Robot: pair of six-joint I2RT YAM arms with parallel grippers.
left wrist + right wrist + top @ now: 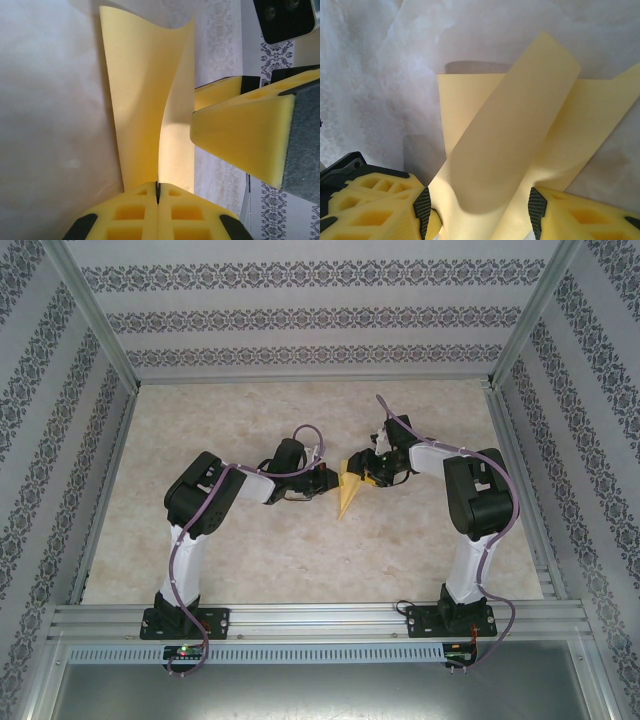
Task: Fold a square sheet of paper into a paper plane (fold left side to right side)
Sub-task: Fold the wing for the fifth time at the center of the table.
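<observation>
The square sheet of paper (pixel 347 490), already creased into a narrow pointed shape, sits near the middle of the surface (pixel 250 560), between the two arms. Its long axis runs from the far edge towards the near edge, with the sharp tip pointing at the near edge. The left claw (pixel 325 482) touches the sheet's left side. In the left wrist view this claw (pixel 157 192) is closed, pinching an edge of the paper (pixel 145 100), which rises from it in a lifted, curling flap. The right claw (pixel 372 475) is just beside the sheet's right side. In its own view the right claw (pixel 479 205) has its jaws apart, with the paper (pixel 520 125) running between them. I cannot tell whether the pads touch it. The fold probably depends on the left claw carrying its flap rightward across the long axis, towards the right claw's finger (pixel 240 135) waiting close by.
</observation>
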